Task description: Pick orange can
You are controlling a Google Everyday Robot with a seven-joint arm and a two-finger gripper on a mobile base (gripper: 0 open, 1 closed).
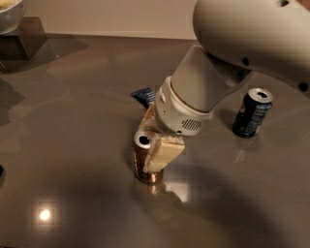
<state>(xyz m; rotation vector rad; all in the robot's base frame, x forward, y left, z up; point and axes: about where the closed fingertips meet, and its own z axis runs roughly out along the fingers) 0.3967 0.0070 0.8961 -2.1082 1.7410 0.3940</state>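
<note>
The orange can (pixel 140 163) stands upright on the dark table (pixel 72 145), just left of the centre of the view. It is copper-coloured with a silver top and a dark drinking hole. My gripper (pixel 149 150) comes down from the white arm at the upper right and sits around the can. One cream finger (pixel 162 152) is at the can's front right side and the other finger (pixel 148 117) is behind it. The jaws are closing on the can. The can's base rests on the table.
A dark blue can (pixel 252 112) stands to the right, partly under the arm. A small dark blue snack packet (pixel 144 95) lies just behind the gripper. A bowl (pixel 7 14) on a dark block (pixel 22 36) sits at the far left corner.
</note>
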